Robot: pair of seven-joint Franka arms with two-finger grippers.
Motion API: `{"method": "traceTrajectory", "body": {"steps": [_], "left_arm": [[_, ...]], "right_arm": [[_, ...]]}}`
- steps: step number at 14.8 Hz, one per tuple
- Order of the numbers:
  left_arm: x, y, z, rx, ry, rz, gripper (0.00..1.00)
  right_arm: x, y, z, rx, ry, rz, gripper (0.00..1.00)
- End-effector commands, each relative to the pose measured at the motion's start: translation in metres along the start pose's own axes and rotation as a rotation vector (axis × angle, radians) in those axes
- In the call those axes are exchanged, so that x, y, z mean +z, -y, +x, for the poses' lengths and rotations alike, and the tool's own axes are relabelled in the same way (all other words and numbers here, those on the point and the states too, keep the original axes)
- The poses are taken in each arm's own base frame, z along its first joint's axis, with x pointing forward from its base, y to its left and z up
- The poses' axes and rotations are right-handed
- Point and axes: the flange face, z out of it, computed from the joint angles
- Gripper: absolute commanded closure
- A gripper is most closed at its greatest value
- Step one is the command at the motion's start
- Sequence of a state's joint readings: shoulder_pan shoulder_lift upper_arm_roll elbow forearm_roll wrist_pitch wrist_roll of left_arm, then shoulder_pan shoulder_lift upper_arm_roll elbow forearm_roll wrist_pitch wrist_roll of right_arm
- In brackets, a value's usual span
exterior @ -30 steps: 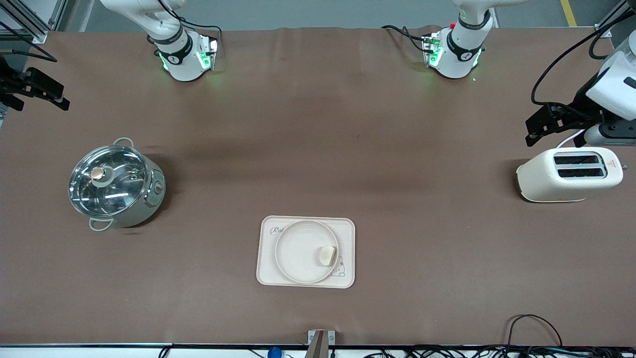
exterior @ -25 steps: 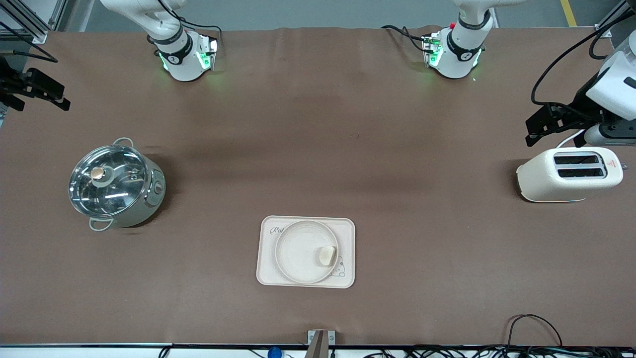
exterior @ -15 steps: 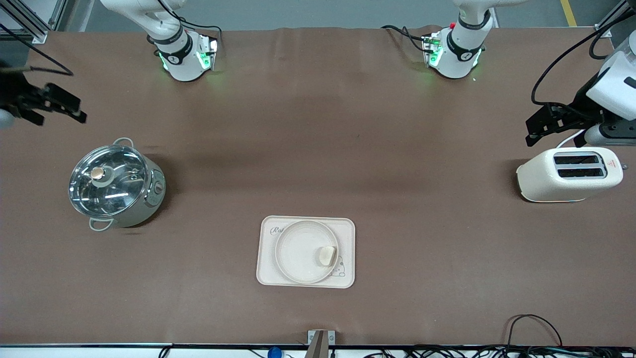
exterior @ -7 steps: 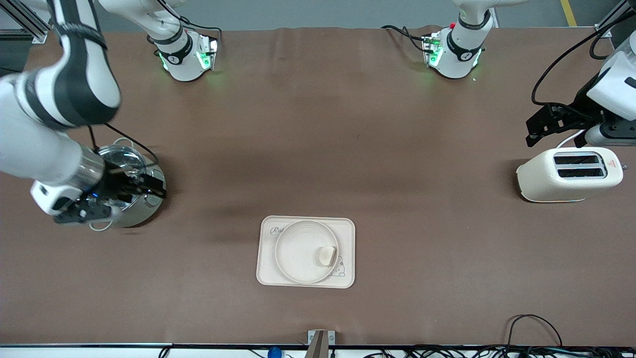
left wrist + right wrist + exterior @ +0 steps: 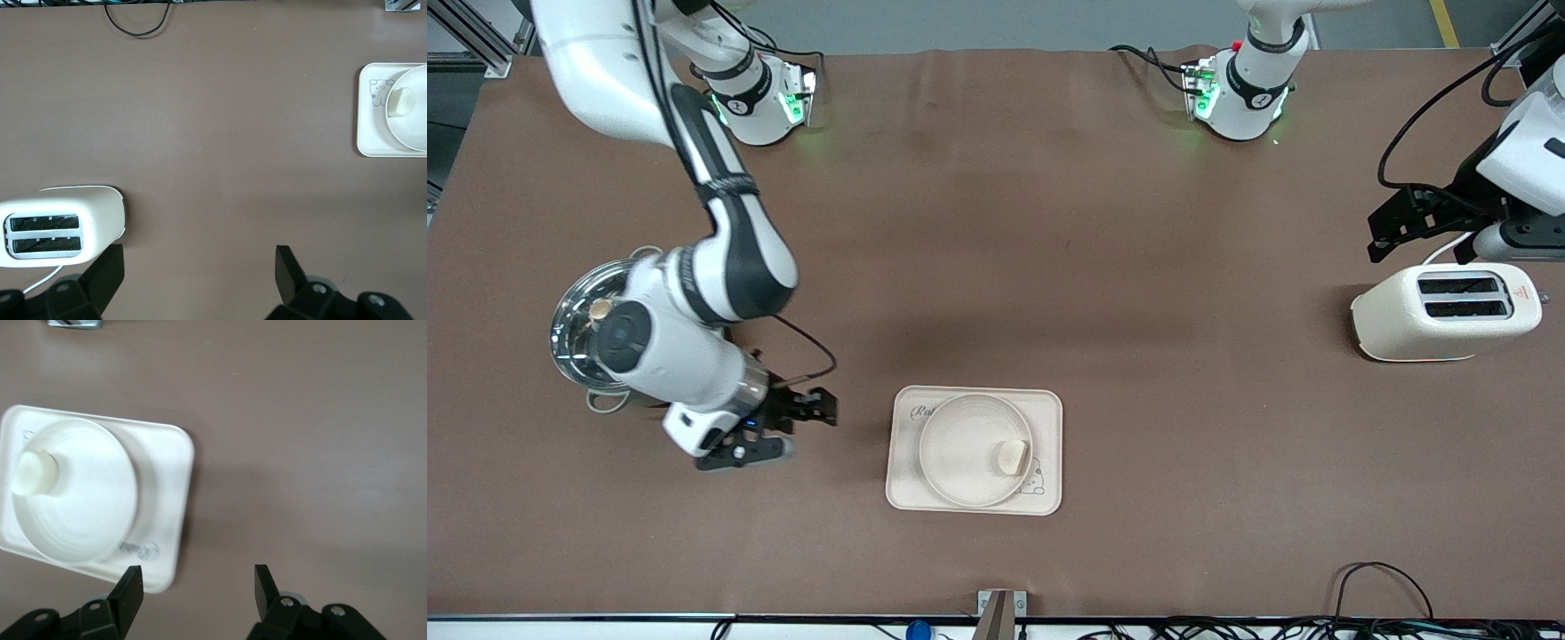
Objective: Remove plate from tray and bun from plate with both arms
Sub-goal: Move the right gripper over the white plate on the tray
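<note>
The round cream plate [image 5: 956, 444] lies on the rectangular tray [image 5: 1049, 418] near the front edge of the table. The small pale bun [image 5: 1011, 457] rests on the plate by its rim, on the side toward the left arm's end. My right gripper [image 5: 807, 416] is open and empty over the table, between the pot and the tray. In the right wrist view its fingers [image 5: 198, 587] frame the tray's corner [image 5: 163, 487], with the plate [image 5: 80, 500] and bun [image 5: 33, 472] beside it. My left gripper [image 5: 1376, 236] waits open by the toaster, empty in its wrist view [image 5: 197, 273].
A steel pot with a glass lid [image 5: 578, 329] stands toward the right arm's end, partly covered by the right arm. A cream toaster [image 5: 1445, 311] stands toward the left arm's end, also in the left wrist view [image 5: 63, 223]. Cables lie at the front edge.
My right arm has swung in from the table's end, passed over the pot and now holds its gripper beside the tray. The left arm, plate and bun have not moved.
</note>
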State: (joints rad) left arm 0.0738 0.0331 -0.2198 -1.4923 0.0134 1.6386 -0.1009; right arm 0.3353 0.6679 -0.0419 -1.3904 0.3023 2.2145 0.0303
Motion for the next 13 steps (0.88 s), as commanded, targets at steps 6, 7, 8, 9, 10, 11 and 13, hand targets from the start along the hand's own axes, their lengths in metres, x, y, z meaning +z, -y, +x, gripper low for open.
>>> {"method": "traceTrajectory", "body": {"steps": [6, 7, 8, 9, 10, 11, 13], "left_arm": [[-0.005, -0.001, 0.001, -0.009, 0.006, 0.000, 0.00], [-0.005, -0.001, 0.001, -0.009, 0.006, 0.000, 0.00], [-0.005, -0.002, 0.001, -0.007, 0.006, 0.000, 0.00], [-0.005, -0.001, 0.001, -0.009, 0.006, 0.000, 0.00], [-0.005, -0.001, 0.001, -0.009, 0.006, 0.000, 0.00], [-0.005, -0.001, 0.001, -0.009, 0.006, 0.000, 0.00], [-0.005, -0.001, 0.001, -0.009, 0.006, 0.000, 0.00]], "right_arm": [[0.102, 0.044, 0.013, 0.110, -0.065, 0.154, 0.33], [0.110, 0.056, 0.014, 0.114, -0.070, 0.173, 0.36], [0.118, 0.057, 0.015, 0.131, -0.066, 0.180, 0.37], [0.127, 0.057, 0.015, 0.135, -0.060, 0.180, 0.37], [0.135, 0.056, 0.012, 0.136, -0.053, 0.175, 0.38], [0.140, 0.056, 0.012, 0.135, -0.050, 0.176, 0.39], [0.145, 0.054, 0.011, 0.136, -0.045, 0.173, 0.43]]}}
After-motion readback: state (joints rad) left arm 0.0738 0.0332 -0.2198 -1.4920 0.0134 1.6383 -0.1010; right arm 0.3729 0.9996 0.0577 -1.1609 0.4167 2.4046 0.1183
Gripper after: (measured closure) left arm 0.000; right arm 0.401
